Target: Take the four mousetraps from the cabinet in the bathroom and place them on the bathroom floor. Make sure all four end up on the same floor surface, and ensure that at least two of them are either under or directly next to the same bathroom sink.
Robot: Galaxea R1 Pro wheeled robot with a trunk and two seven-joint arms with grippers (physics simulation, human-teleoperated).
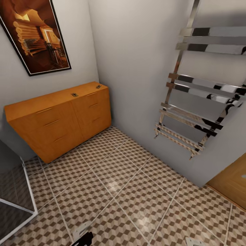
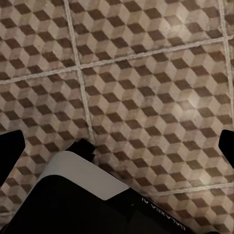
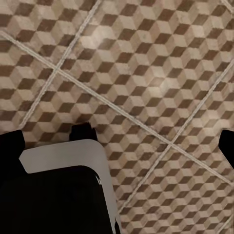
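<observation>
The orange-brown cabinet (image 1: 58, 119) stands against the far left wall, its drawers closed. Two small mousetraps lie on its flat top, one near the middle (image 1: 74, 94) and one by the right end (image 1: 98, 86); any others are hidden. The cube-patterned bathroom floor (image 1: 119, 184) stretches between me and the cabinet. In the left wrist view my left gripper (image 2: 118, 146) hangs open over the tiles (image 2: 146, 87), its dark fingertips (image 2: 10, 151) at the picture's edges. My right gripper (image 3: 118, 144) is likewise open above the tiles (image 3: 146, 73), holding nothing. Both are far from the cabinet.
A chrome towel rail (image 1: 201, 92) is mounted on the right wall. A glass shower enclosure (image 1: 17, 201) is at the near left. A wooden door (image 1: 232, 181) is at the near right. A framed picture (image 1: 34, 34) hangs above the cabinet.
</observation>
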